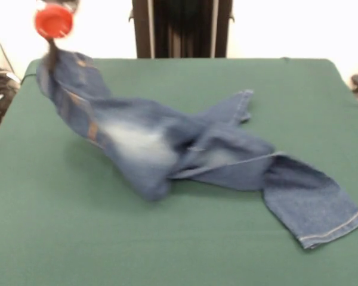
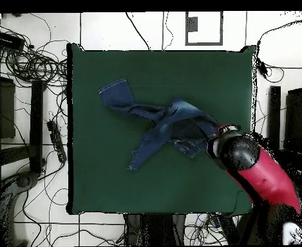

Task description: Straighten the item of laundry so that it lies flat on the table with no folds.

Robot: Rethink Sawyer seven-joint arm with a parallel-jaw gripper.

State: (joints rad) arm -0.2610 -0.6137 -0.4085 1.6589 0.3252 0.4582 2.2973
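The blue denim jeans (image 1: 149,143) lie crumpled across the middle of the green table (image 1: 77,238). One leg with a hemmed cuff reaches the near right, and the other leg points to the far side. My gripper (image 1: 50,55), below a red round part of the arm, is at the far left corner. It is shut on one end of the jeans and holds that end up off the table. In the overhead view the jeans (image 2: 166,122) stretch from the upper left to my red arm (image 2: 256,170).
The robot's dark pedestal (image 1: 182,28) stands behind the table's far edge. Cables (image 2: 31,64) and dark boxes lie on the floor beside the table (image 2: 102,186). The jeans' lifted end is close to the table's edge.
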